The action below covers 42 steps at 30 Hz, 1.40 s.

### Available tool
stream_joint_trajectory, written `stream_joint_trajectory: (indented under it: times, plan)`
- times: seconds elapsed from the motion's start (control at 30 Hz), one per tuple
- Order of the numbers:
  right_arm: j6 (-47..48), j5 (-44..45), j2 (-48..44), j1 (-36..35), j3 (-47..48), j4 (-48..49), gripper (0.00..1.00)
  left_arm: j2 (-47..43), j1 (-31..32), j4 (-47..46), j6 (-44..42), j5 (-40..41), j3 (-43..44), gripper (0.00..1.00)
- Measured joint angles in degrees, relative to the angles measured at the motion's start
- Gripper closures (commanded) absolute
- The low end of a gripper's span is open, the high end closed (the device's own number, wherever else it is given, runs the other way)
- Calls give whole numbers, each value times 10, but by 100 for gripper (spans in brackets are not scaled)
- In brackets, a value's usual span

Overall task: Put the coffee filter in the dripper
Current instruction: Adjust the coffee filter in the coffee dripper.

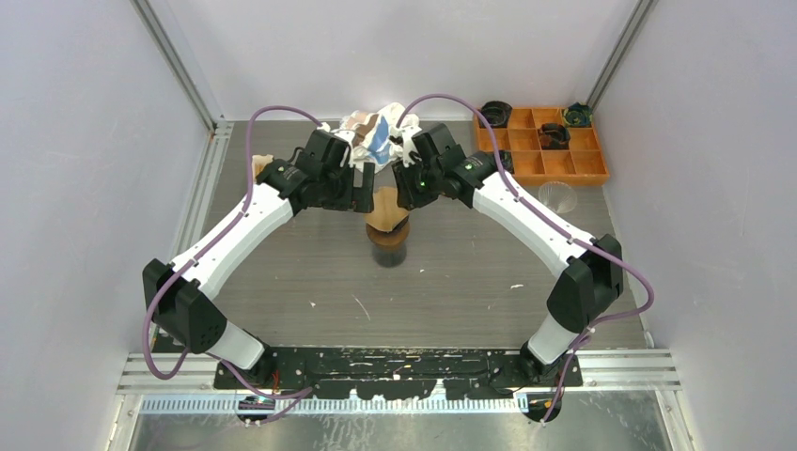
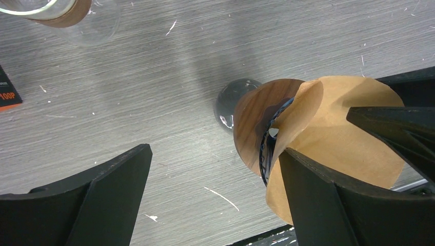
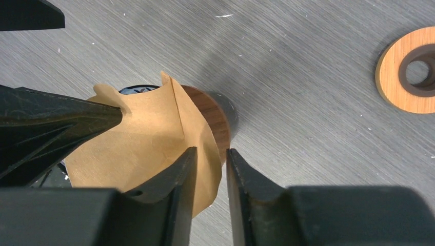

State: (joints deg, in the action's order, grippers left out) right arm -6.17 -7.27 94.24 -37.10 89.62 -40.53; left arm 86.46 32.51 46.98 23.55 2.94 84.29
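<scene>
Filter (image 2: 333, 133) loosely atop wood-collared dripper (image 2: 254, 123), one side folded.

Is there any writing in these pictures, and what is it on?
"100P": orange letters, cut off by the frame edge, on a black and orange card in the left wrist view.
Crumpled white and blue bag, top view: print too small to read.
No other text.
</scene>
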Motion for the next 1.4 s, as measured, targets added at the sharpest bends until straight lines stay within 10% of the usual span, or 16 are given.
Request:
stream_joint_trajectory:
  times: [0.5, 1.4]
  plan:
    - [-3, 7, -41, 0, -3, 4, 30, 0, 0, -2, 1, -1, 0, 1]
    - [-23, 25, -127, 1, -107, 72, 16, -4, 0, -34, 15, -11, -11, 1]
